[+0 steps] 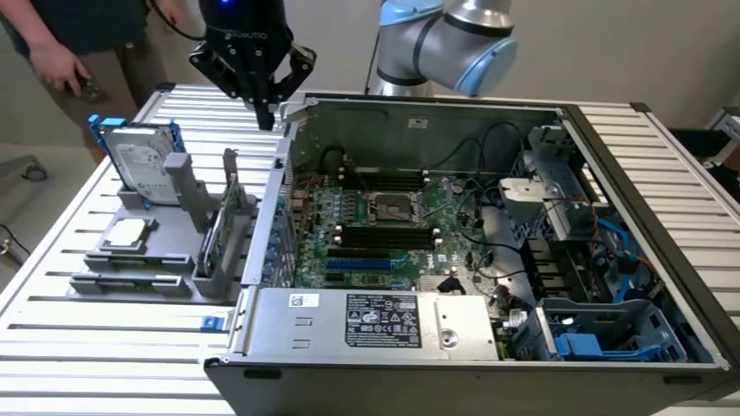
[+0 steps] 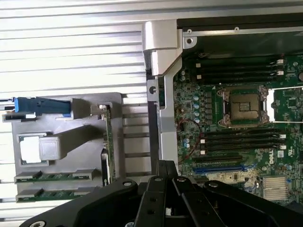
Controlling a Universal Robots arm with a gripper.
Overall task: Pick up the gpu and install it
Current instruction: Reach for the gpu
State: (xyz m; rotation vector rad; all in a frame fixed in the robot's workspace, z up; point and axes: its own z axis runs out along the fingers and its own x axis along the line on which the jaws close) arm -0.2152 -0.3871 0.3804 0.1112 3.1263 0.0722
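Overhead, the jaws hang closed on nothing, apart from the gpu [image 1: 220, 227] upright in its rack [image 1: 130, 282].

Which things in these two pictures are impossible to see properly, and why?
- gpu: wrist view, seen edge-on in the grey rack, faces hidden.
- Motherboard: wrist view, part covered by the gripper.
- Person: exterior view, cut off by the picture's edge.
- Power supply label: exterior view, print too small.
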